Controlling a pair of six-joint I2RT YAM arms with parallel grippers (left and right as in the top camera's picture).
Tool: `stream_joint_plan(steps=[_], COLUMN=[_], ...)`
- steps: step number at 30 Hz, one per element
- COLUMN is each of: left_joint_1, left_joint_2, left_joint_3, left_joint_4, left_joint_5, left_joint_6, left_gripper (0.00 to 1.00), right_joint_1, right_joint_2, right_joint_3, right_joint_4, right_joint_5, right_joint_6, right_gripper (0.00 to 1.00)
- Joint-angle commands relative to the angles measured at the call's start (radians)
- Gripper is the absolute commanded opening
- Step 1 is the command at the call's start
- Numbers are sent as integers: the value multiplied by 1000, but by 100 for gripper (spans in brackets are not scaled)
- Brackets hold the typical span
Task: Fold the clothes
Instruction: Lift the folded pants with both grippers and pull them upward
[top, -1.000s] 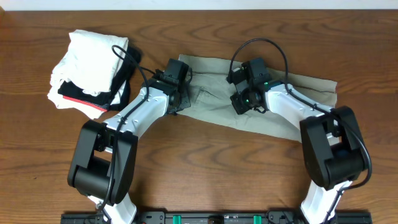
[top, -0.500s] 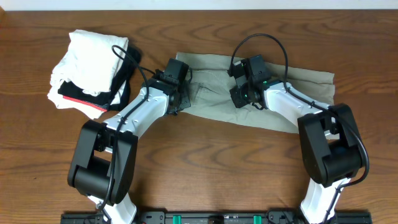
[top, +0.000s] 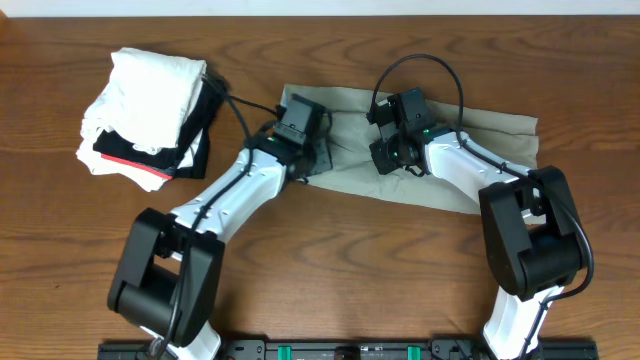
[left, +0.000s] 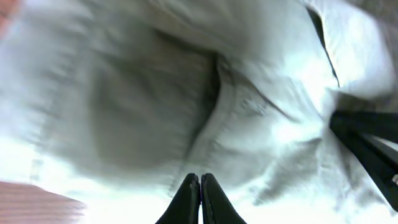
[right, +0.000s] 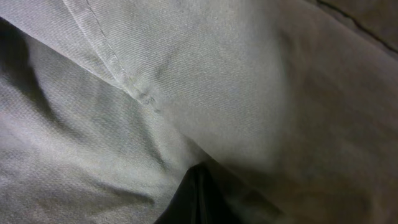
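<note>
The clothes (top: 470, 150), a khaki grey-green garment, lie stretched across the back middle of the table, bunched at the left end. My left gripper (top: 318, 152) is over that bunched left part. In the left wrist view its jaws (left: 200, 178) are pressed shut at the cloth (left: 155, 93), which fills the blurred frame with a seam running through it. My right gripper (top: 388, 158) sits on the garment's middle. In the right wrist view its dark tips (right: 200, 167) are shut, with a fold of cloth (right: 186, 74) beneath them.
A heap of white garments (top: 150, 90) stands at the back left, on top of a black garment with a red stripe (top: 150, 168). Bare wooden table (top: 330, 260) runs along the front. A dark part (left: 367, 143) crosses the right of the left wrist view.
The right gripper pulled the garment a little toward the back, then held still. The left gripper slid right, taking the garment's left lower edge with it and bunching the cloth.
</note>
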Motion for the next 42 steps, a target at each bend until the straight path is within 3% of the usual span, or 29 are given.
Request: stream_joint_plan(steps=[1, 11, 20, 33, 35, 38, 42], left_joint_1=[-5, 2, 1, 2, 2, 2, 2], left_joint_2=[54, 167, 169, 169, 169, 169, 156], left_joint_3=[0, 0, 0, 0, 0, 0, 5], left_joint_4=[1, 1, -3, -3, -2, 2, 21], left_joint_5=[14, 11, 11, 11, 11, 11, 11], left_joint_6=[-54, -58, -57, -26, -24, -23, 35], left_gripper=[6, 6, 6, 6, 6, 6, 6], right_joint_1=[1, 0, -5, -24, -37, -64, -109], right_joint_2=[14, 14, 14, 14, 14, 10, -60], right_joint_3=[13, 13, 13, 13, 13, 18, 67], right_joint_4=[-13, 3, 150, 367, 410, 487, 394], right_joint_5=[-8, -6, 0, 265, 275, 274, 242], right_joint_6=[18, 17, 62, 122, 122, 128, 156], right_gripper=[1, 1, 1, 3, 6, 23, 23])
